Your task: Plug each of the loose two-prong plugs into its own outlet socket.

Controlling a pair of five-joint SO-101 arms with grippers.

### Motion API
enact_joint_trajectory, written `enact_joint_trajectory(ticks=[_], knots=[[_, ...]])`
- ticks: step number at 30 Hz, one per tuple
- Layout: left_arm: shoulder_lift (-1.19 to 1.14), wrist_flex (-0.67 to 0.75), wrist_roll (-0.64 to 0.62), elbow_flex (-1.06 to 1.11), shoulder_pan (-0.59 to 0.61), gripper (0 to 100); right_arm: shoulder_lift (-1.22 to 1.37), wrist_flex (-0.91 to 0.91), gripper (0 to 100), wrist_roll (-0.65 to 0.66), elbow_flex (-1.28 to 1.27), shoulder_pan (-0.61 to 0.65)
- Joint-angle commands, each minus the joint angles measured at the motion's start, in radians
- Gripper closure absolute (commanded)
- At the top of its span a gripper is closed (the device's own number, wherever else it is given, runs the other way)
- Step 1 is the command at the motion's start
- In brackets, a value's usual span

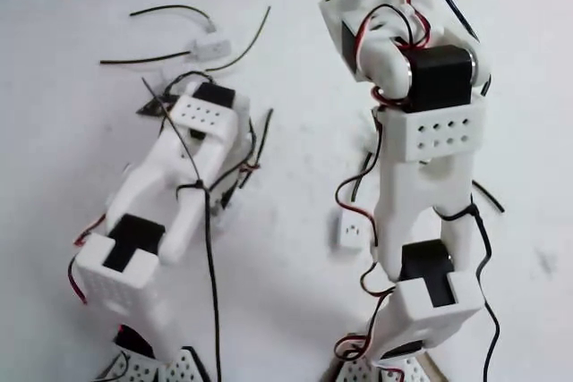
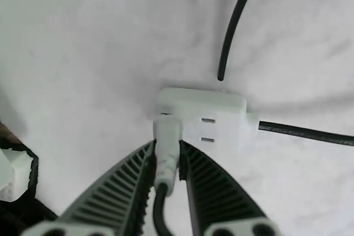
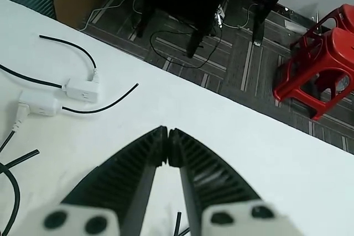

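The left hand is clamped on a white two-prong plug pressed against a white outlet socket block, seemingly almost seated. The right hand hangs closed, empty; a second white outlet block looks unfilled.

We saw open passage over the bare white tabletop outside each arm, while around the small white plastic outlet block curved thin black cords hemmed the approach, and a second white outlet block sat just beside the right arm, narrowing the gap between arms.
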State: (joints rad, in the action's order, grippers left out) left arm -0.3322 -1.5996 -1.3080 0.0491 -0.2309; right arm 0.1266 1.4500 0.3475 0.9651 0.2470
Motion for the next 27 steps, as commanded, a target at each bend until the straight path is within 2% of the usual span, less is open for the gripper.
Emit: enact_joint_trajectory(ticks=[1, 10, 16, 18, 23, 27], knots=[[-0.001, 0.094, -0.002, 0.017, -0.010, 97, -0.048, 0.002, 98.0, -0.003, 0.032, -0.001], [-0.102, 0.310, -0.002, 0.041, -0.048, 97, -0.048, 0.002, 98.0, -0.003, 0.034, -0.002], [-0.145, 0.367, 0.037, 0.041, -0.033, 97, -0.048, 0.002, 98.0, -0.003, 0.034, -0.002], [-0.150, 0.367, 0.152, 0.041, -0.033, 97, -0.048, 0.002, 98.0, -0.003, 0.034, -0.002], [-0.114, 0.374, 0.582, 0.020, -0.004, 97, -0.068, 0.002, 98.0, -0.003, 0.032, -0.002], [-0.048, 0.376, 0.769, -0.012, 0.015, 96, -0.085, 0.015, 97.8, -0.003, 0.032, -0.004]])
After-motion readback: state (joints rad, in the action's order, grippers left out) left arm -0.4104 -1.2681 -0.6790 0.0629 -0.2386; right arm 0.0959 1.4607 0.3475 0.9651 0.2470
